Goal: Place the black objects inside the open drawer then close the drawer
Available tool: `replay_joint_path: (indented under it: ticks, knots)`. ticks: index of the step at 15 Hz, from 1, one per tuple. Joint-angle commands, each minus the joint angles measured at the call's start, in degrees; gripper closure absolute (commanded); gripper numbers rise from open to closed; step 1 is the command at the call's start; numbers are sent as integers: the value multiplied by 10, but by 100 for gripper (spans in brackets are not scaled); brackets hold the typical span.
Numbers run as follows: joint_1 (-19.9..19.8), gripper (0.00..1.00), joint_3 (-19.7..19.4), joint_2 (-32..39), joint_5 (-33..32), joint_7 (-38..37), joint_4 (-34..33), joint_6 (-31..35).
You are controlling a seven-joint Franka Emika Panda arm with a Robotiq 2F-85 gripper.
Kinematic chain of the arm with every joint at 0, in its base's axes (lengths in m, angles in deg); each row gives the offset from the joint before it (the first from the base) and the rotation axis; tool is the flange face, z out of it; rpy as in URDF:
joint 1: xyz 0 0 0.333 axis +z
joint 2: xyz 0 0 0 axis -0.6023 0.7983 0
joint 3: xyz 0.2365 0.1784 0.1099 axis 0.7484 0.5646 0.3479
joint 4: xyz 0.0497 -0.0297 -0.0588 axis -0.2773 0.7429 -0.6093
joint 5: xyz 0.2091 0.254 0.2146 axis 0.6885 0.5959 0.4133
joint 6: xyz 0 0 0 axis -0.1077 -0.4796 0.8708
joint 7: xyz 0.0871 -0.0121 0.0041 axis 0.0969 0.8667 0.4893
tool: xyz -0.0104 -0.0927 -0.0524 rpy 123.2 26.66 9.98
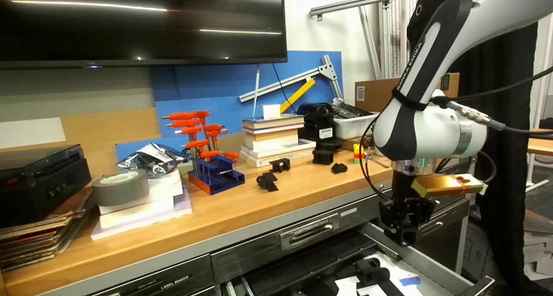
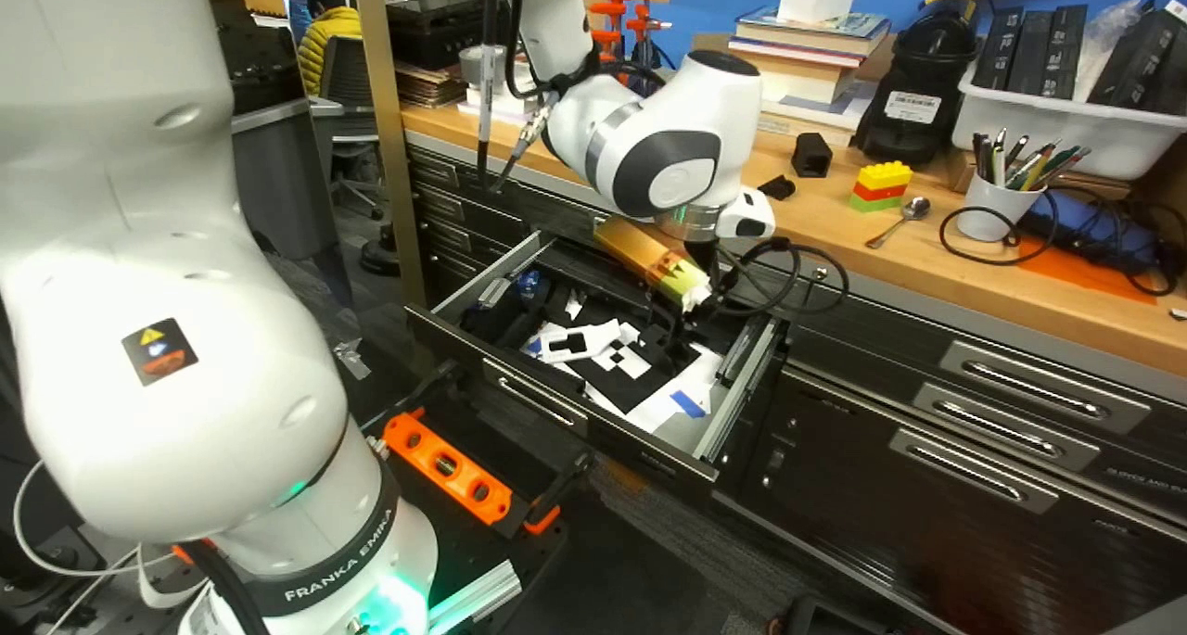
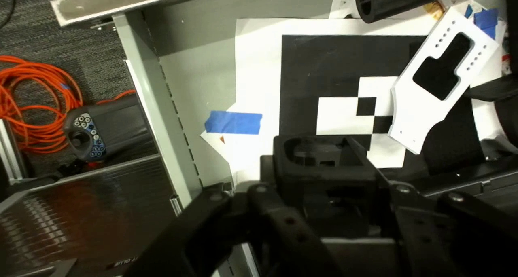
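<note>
1. Currently, wrist view: gripper pinching black piece, over right side of drawer.
2. In an exterior view: loose black pieces left, on bench.
3. In an exterior view: drawer below jaws; next likely lower, release.

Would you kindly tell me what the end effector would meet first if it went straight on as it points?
Probably the patterned sheet in the open drawer, with the black piece held in the end effector touching it first; depth is unclear, and the piece hides what lies beneath.
</note>
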Motion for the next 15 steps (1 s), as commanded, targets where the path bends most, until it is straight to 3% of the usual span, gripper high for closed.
replay_joint_path:
  ticks: [1, 7, 15]
  knots:
    - [-34, 75, 31, 18, 78, 70, 16, 40]
    - [-100, 75, 72, 73, 172, 217, 4, 56]
    - [-151, 75, 81, 119, 170, 339, -5, 77]
